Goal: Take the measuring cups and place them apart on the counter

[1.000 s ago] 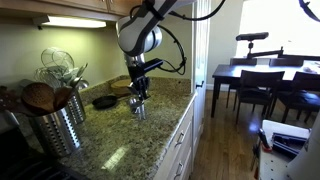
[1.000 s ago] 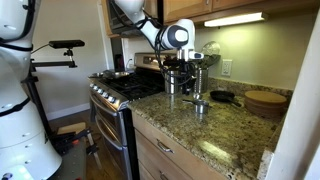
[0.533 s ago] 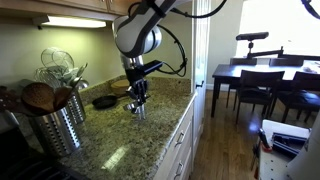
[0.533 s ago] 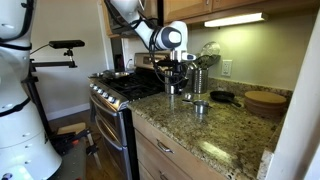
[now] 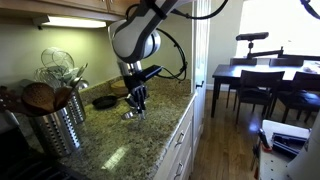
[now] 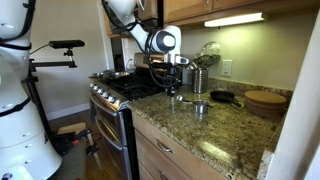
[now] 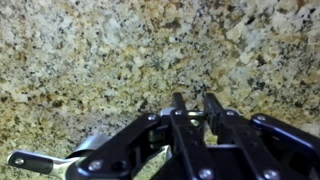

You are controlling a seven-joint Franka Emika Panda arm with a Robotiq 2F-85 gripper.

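My gripper (image 5: 134,106) hangs just above the speckled granite counter (image 5: 150,135), shut on a small shiny measuring cup (image 5: 132,114). In the wrist view the two black fingertips (image 7: 179,101) pinch the cup's rim, and the cup (image 7: 88,146) shows under the linkage with its flat handle (image 7: 30,160) pointing to the lower left. In an exterior view the gripper (image 6: 178,90) holds that cup near the stove side. Another measuring cup (image 6: 198,107) stands alone on the counter (image 6: 215,130), apart from the gripper.
A ribbed steel utensil canister (image 5: 55,122) with whisks stands at one end of the counter. A black skillet (image 5: 104,101) and a wooden bowl (image 6: 265,100) lie near the wall. A gas stove (image 6: 122,88) adjoins the counter. The counter's front edge (image 5: 182,120) is close.
The gripper has carried its measuring cup sideways along the counter, away from the cup that stays standing, toward the stove and canister. Its jaws have stayed as they were.
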